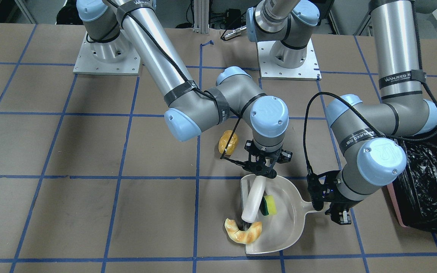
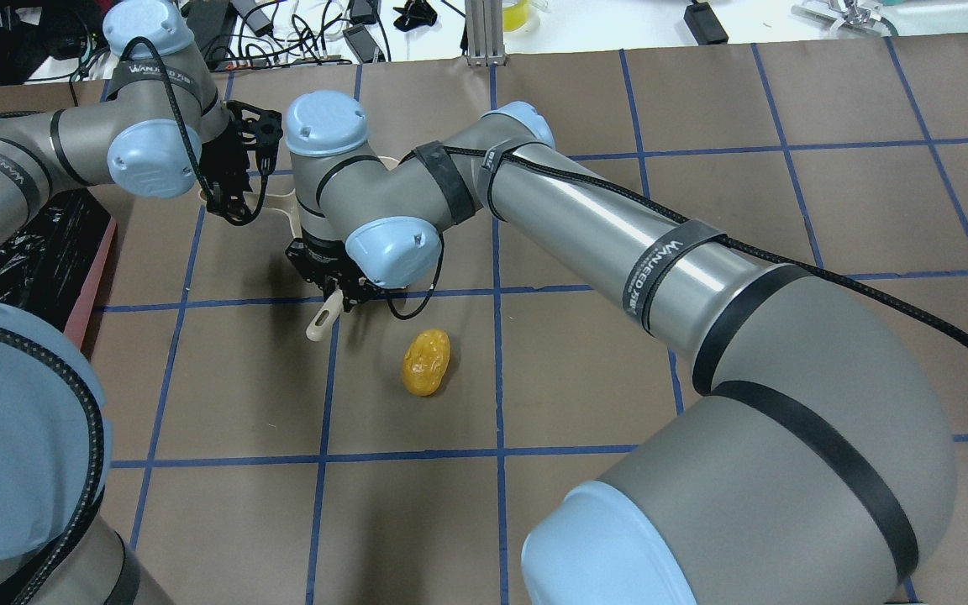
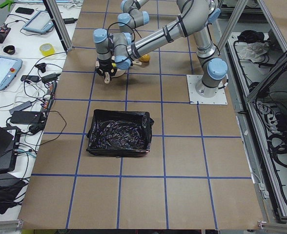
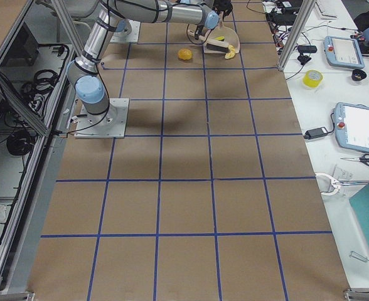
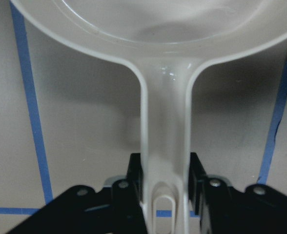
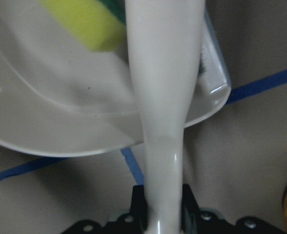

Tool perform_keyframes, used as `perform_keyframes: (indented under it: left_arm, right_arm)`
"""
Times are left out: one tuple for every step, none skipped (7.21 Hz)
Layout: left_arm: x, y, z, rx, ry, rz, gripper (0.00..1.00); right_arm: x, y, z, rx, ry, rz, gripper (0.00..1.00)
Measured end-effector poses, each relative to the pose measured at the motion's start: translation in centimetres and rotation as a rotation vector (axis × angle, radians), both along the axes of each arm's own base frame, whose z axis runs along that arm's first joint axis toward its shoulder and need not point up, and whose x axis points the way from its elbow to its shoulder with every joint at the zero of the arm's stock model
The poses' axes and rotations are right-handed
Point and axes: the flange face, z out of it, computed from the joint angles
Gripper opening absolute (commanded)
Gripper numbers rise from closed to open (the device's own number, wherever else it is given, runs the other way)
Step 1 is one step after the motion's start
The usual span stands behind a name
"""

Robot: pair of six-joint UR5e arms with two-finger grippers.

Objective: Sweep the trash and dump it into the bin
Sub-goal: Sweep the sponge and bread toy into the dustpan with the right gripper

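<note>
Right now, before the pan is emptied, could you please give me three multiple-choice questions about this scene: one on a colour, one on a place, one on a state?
1. What colour is the bag lining the bin?
A. white B. black C. blue

2. Where does the sponge lie?
A. in the bin B. on the bare table C. in the dustpan

3. What is the left gripper doing?
A. shut on the dustpan's handle B. open above the bin C. shut on the brush

Answers:
1 B: the crinkled liner is glossy black.
2 C: the front view shows the sponge resting on the pan's floor.
3 A: the left wrist view shows it closed around the handle; the brush is in the right gripper.
</note>
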Motion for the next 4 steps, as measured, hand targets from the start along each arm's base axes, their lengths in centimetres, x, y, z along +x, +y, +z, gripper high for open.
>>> perform_keyframes:
  left_arm:
    - [0.0, 0.0, 0.0, 0.0, 0.0, 0.0, 0.0]
    - [0.0, 0.0, 0.0, 0.0, -0.001, -0.001, 0.0]
    - [0.0, 0.0, 0.0, 0.0, 0.0, -0.001, 0.0]
    - [0.0, 0.0, 0.0, -0.001, 0.0, -0.001, 0.0]
  right_arm:
    - [1.2, 0.8, 0.9, 0.001, -0.013, -0.012, 0.0]
    - [2.0, 1.7, 1.8, 0.005, -0.017, -0.021, 0.0]
    - [2.2, 2.7, 3.0, 0.012, -0.007, -0.021, 0.0]
    - [1.7, 3.3, 4.5, 0.019, 0.02, -0.014, 0.0]
